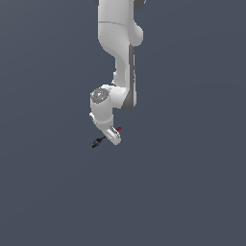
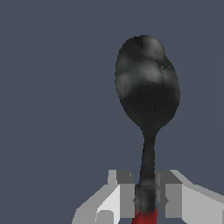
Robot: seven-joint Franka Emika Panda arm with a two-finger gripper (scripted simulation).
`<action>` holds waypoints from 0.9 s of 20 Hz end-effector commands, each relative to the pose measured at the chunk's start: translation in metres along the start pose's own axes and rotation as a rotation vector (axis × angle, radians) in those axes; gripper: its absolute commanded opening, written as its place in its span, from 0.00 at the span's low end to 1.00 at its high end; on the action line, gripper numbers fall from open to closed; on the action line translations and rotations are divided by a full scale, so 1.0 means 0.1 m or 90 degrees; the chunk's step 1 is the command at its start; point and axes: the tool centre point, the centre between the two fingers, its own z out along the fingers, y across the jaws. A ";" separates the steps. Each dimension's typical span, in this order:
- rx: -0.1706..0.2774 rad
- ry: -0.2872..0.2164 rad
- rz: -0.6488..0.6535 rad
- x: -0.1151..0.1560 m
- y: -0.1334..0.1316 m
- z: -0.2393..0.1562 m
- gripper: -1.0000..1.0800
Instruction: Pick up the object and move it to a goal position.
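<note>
The object (image 2: 146, 92) is a slim rod with a broad black spoon-shaped end and a thin dark neck that turns red lower down. In the wrist view my gripper (image 2: 146, 194) has its grey fingers (image 2: 125, 197) pressed against both sides of the neck, just above the red part. In the exterior view the object (image 1: 97, 141) sticks out of the white gripper (image 1: 112, 137) toward the exterior view's left with its black end, while its red tip pokes out on the other side.
A plain dark grey-blue surface (image 1: 192, 192) fills both views. The white arm (image 1: 117, 43) comes down from the top of the exterior view.
</note>
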 end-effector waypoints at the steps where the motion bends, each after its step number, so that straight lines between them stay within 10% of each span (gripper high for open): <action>1: 0.001 0.000 0.000 0.01 0.01 -0.09 0.00; 18: -0.001 0.000 0.002 0.17 0.12 -1.57 0.00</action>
